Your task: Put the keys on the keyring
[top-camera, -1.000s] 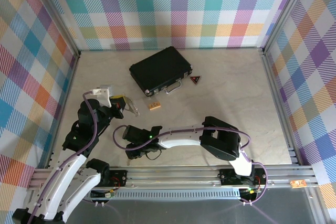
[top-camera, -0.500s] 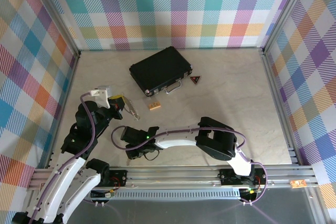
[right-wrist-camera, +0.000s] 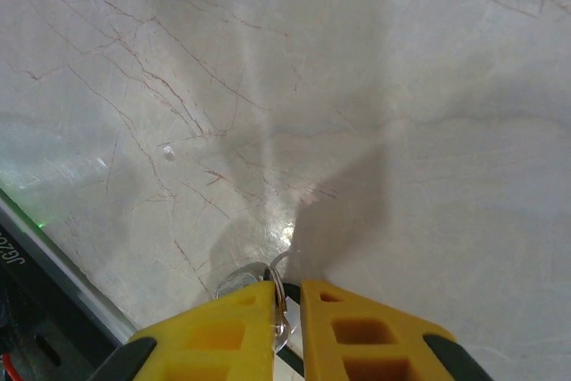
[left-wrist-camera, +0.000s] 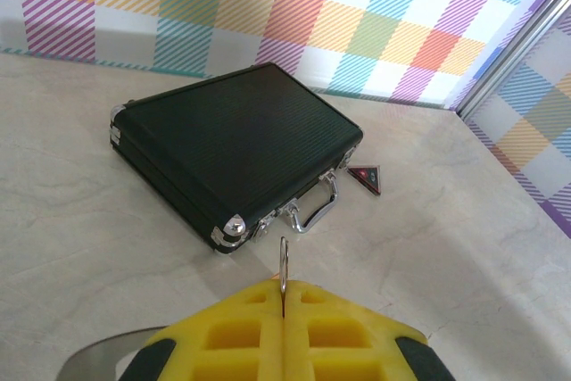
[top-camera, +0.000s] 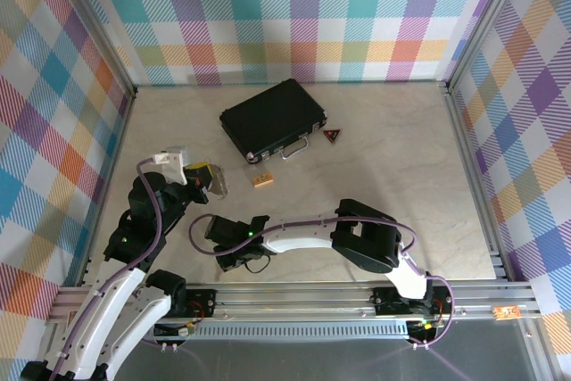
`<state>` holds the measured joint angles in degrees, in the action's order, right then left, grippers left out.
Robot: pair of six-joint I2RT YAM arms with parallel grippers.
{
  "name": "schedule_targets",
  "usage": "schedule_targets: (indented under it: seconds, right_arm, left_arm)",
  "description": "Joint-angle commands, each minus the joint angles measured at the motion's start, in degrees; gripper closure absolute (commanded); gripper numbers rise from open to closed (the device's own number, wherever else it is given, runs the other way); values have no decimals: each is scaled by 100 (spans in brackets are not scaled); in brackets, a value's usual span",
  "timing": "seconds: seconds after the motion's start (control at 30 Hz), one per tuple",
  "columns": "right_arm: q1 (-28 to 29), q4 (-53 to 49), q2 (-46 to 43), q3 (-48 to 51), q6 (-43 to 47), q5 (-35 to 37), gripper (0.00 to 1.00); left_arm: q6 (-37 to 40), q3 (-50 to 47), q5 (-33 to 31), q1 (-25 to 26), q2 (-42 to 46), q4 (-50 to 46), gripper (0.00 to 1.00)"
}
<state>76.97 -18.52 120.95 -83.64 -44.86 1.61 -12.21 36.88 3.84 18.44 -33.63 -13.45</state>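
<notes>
My left gripper (top-camera: 209, 179) hangs above the table's left side, its yellow fingers (left-wrist-camera: 232, 327) shut on the thin silver loop of the keys (left-wrist-camera: 283, 260), which shows edge-on above the fingertips. From above, the keys (top-camera: 219, 186) are a faint silvery fringe beside that gripper. My right gripper (right-wrist-camera: 287, 287) sits low over the marble near the front rail. Its jaws stand a narrow gap apart around the keyring (right-wrist-camera: 278, 299), a small metal ring with a dark part. The ring rests against the left finger (right-wrist-camera: 223, 332) and is clear of the right one.
A black case (top-camera: 273, 118) with a chrome handle (left-wrist-camera: 314, 209) lies at the back centre. A small red-and-black triangle (top-camera: 333, 136) sits to its right, and a tan block (top-camera: 261, 181) in front of it. The aluminium front rail (top-camera: 312, 292) runs just in front of my right gripper.
My right jaws have narrowed around the keyring, and that arm has shifted slightly left. The key fringe at my left gripper has turned and shows less from above.
</notes>
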Motion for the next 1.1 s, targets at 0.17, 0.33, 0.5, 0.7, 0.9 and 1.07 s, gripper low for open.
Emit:
schedule_targets:
  seconds: [0.17, 0.33, 0.5, 0.7, 0.9, 1.07]
  right_arm:
    - [-2, 78, -354, 439, -100, 279, 91]
    - [-67, 133, -634, 789, -84, 427, 94]
    - [-191, 191, -1045, 1404, -213, 598, 95]
    - [-637, 354, -2011, 2697, -426, 848, 95]
    - [-962, -100, -2901, 3486, -280, 1326, 95]
    - [-1202, -124, -3348, 4036, -273, 1395, 94]
  left_arm:
    - [26, -50, 116, -57, 17, 212, 100]
    - [26, -41, 159, -59, -53, 211, 100]
    - [34, -32, 301, -59, -133, 221, 100]
    - [57, -26, 690, -59, -293, 335, 100]
    - [-9, -96, 888, -4, -515, 446, 100]
    - [-11, -217, 946, 204, -614, 532, 100]
